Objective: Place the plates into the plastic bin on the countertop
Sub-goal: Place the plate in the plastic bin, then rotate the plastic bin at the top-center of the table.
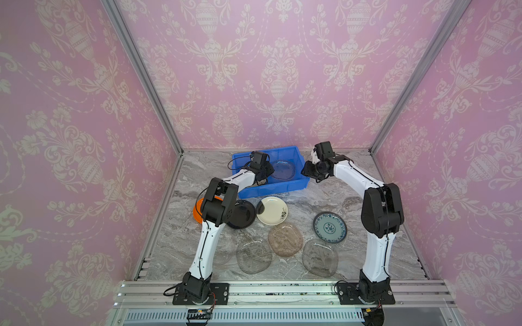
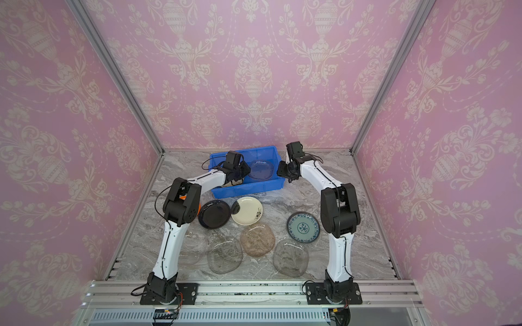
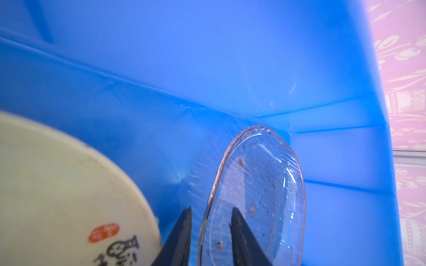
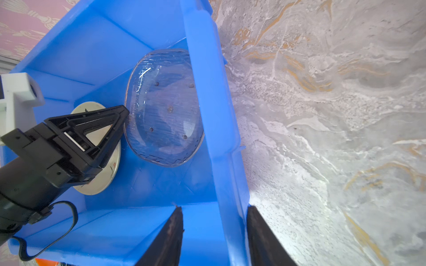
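**Plates and bin, mid-loading.** The plastic bin (image 1: 282,186) stands at the rear of the countertop (image 1: 406,254). In the bin's right half is a clear glass plate (image 3: 258,184), and beside it lies a cream plate (image 3: 57,184) with dark marks and a red stamp. The left gripper (image 3: 211,208) reaches into the bin with its jaws parted astride the clear plate's rim. A strip of blue shows between one finger and the glass (released, not pinching). The right gripper (image 4: 214,207) straddles the bin's right-hand wall, one finger inside and one outside; whether it presses the wall cannot be told. In front of the bin lie an orange plate (image 1: 197,213), partly under the left arm, a black plate (image 1: 245,217), a second cream plate (image 1: 272,210), a blue-patterned plate (image 1: 329,227), a smoky brown plate (image 1: 285,240) and three clear plates (image 1: 254,255) (image 1: 320,258).
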`<state>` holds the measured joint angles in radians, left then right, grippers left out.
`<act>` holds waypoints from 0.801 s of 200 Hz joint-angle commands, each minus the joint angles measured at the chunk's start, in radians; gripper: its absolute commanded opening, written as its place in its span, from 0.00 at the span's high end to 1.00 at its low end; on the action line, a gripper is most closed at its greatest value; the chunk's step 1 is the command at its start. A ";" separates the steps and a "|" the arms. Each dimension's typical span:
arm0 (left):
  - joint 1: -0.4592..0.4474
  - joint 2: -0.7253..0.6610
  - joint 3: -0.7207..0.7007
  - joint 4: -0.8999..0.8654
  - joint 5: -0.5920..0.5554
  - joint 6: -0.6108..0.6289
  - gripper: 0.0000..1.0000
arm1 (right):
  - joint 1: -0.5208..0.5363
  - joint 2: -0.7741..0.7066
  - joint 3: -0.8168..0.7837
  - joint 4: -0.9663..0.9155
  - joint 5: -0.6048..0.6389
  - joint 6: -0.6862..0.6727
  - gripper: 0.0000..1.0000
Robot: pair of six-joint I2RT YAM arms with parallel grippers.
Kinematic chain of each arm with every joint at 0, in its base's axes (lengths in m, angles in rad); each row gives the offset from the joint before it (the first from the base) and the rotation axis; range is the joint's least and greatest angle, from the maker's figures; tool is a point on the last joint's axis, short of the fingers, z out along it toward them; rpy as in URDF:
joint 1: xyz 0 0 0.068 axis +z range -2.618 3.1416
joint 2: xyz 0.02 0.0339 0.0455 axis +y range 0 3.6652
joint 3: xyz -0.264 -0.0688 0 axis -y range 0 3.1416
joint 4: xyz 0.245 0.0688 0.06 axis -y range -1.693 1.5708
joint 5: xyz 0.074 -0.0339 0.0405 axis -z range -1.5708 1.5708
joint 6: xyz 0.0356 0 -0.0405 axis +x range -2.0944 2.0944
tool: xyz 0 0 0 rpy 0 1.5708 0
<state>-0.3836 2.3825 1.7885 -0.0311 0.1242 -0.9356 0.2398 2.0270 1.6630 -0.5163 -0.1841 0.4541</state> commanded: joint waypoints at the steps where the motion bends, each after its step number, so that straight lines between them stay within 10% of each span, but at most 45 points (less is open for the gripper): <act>1: -0.008 -0.031 -0.039 0.003 -0.019 -0.006 0.57 | 0.012 0.023 0.008 -0.044 0.016 -0.035 0.53; 113: -0.026 -0.267 -0.180 0.075 -0.010 0.127 0.01 | 0.047 -0.024 -0.056 -0.087 0.103 -0.046 0.58; 160: -0.031 -0.398 -0.290 0.057 -0.047 0.193 0.01 | 0.056 -0.096 -0.131 -0.104 0.139 -0.051 0.58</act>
<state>-0.4061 2.0636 1.5562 0.0372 0.1200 -0.8120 0.2905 1.9976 1.5742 -0.5709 -0.0845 0.4210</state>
